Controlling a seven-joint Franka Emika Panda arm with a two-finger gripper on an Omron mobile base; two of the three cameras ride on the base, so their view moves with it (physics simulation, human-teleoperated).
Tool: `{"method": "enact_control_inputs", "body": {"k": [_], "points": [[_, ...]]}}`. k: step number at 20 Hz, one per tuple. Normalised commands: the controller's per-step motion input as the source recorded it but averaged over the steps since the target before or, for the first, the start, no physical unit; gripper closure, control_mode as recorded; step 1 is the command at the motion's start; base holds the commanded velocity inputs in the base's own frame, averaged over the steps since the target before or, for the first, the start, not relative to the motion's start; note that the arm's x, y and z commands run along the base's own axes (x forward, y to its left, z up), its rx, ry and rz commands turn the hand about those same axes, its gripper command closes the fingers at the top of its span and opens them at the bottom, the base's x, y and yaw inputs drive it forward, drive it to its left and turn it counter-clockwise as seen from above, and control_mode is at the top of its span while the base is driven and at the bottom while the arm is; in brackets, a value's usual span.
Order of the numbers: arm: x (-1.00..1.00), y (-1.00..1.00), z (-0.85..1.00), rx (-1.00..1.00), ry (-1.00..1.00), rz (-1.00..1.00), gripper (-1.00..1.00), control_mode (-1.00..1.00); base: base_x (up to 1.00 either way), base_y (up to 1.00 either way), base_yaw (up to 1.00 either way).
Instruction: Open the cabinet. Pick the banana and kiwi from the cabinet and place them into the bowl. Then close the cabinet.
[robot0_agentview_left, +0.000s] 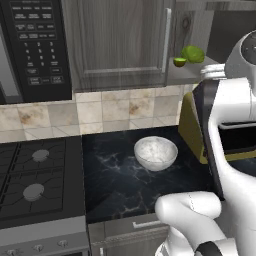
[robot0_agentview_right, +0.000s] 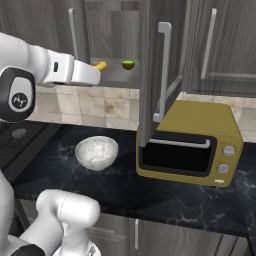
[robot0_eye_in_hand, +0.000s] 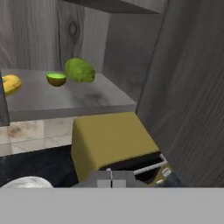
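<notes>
up and left of the fingers (robot0_eye_in_hand: 112, 178), which are pressed together holding nothing, the banana (robot0_eye_in_hand: 10, 83) lies at the shelf's (robot0_eye_in_hand: 65, 103) left end. right of it sits the kiwi (robot0_eye_in_hand: 57, 78), just beside a larger green fruit (robot0_eye_in_hand: 80, 70), perhaps touching. the bowl (robot0_eye_in_hand: 26, 183) sits low left on the bench (robot0_agentview_left: 120, 185). a yellow oven (robot0_eye_in_hand: 109, 140) stands just ahead; the cabinet (robot0_eye_in_hand: 192, 87) door hangs open at right.

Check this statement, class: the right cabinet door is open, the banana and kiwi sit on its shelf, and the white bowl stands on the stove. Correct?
Not quite. The bowl stands on the dark counter beside the stove, as the left base view shows. The cabinet door is open, with banana and kiwi on its shelf.
</notes>
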Motion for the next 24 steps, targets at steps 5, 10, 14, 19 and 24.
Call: {"method": "enact_control_inputs", "body": {"k": [5, 10, 14, 19, 24], "points": [[0.12, 0.14, 0.01, 0.1, 0.04, 0.4, 1.0, -1.0, 0.0, 0.0, 0.0], [0.23, 0.28, 0.0, 0.11, 0.0, 0.33, 1.0, -1.0, 0.0, 0.0, 0.0], [0.36, 0.49, 0.0, 0.03, 0.0, 0.14, 1.0, -1.0, 0.0, 0.0, 0.0], [0.4, 0.46, 0.0, 0.0, 0.0, 0.03, 1.0, -1.0, 0.0, 0.0, 0.0], [0.35, 0.27, 0.0, 0.0, 0.0, 0.0, 1.0, -1.0, 0.0, 0.0, 0.0]]}}
